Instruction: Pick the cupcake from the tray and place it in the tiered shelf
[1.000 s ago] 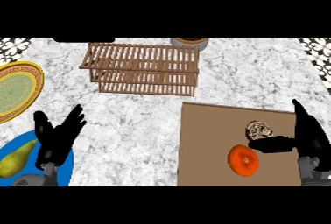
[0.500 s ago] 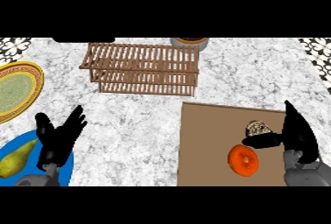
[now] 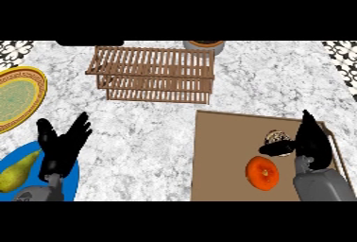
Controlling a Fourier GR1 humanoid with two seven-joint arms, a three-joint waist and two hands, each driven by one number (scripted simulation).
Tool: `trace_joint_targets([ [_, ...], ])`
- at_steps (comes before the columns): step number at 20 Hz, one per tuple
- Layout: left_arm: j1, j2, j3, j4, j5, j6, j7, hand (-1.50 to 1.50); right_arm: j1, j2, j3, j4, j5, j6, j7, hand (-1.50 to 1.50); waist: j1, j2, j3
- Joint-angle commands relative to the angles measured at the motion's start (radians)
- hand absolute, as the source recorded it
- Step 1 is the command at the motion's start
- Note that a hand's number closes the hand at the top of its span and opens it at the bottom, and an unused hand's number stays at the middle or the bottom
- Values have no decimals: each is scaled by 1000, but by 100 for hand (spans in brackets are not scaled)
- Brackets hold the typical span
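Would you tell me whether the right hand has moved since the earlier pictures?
Yes. The right hand has shifted leftward over the tray, closing on the cupcake, which has stayed put.

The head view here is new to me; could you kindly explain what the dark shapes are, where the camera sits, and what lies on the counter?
This is one picture, taken as from the robot's head, looking steeply down at a marble counter. The two dark shapes coming in from below are the robot's hands on grey forearms. The left hand rests open, fingers up, above a blue plate bearing a pear. The right hand is over the brown tray, right beside the cupcake, its thumb stretched toward it. Its fingers look straight, so nothing is held yet. An orange fruit also lies on the tray. Further back stand the wooden tiered shelf, a yellow-green plate and a pot.
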Motion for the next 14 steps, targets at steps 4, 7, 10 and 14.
trace_joint_targets([
  [4, 35, -53, 12, -34, -50, -9, 11, 0, 17, 70, -43, 29, 71, -23, -7, -150, -1, -1, 0],
  [7, 55, -19, 67, -38, -42, -67, -4, 0, -26, 99, -76, 109, 83, -42, -57, -150, 0, 0, 0],
  [10, 35, -36, 66, -71, -51, -69, 79, 0, -19, 113, -90, 97, 67, -14, -91, -150, -1, -1, 0],
  [14, -11, -70, 27, -4, -69, -39, 18, 0, -72, 38, -33, 263, -27, 163, -248, 150, 5, 4, 0],
])
